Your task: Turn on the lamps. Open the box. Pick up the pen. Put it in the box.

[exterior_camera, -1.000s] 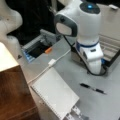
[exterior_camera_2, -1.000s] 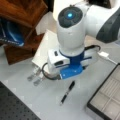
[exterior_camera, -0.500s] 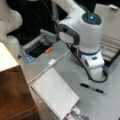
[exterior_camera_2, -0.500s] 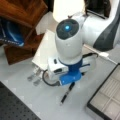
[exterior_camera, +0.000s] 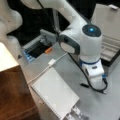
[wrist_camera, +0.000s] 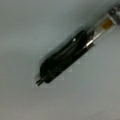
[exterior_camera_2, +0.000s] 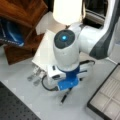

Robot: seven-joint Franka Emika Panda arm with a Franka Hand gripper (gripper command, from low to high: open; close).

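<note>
Pen point(wrist_camera: 63, 58), slim and black with a clear section, lies flat on the grey table point(exterior_camera: 62, 67), directly under the gripper point(exterior_camera_2: 67, 87), which sits low over it. Whether its jaws are wide or narrow cannot be told. Lit lampshade point(exterior_camera_2: 67, 11) glows at a front view's top. Box point(exterior_camera: 110, 32) stands open at the table's far right edge, lid raised. White notebook point(exterior_camera: 53, 91) lies nearby.

Pen point(wrist_camera: 63, 57) on table point(wrist_camera: 30, 25) under end effector point(exterior_camera_2: 67, 86)
</note>
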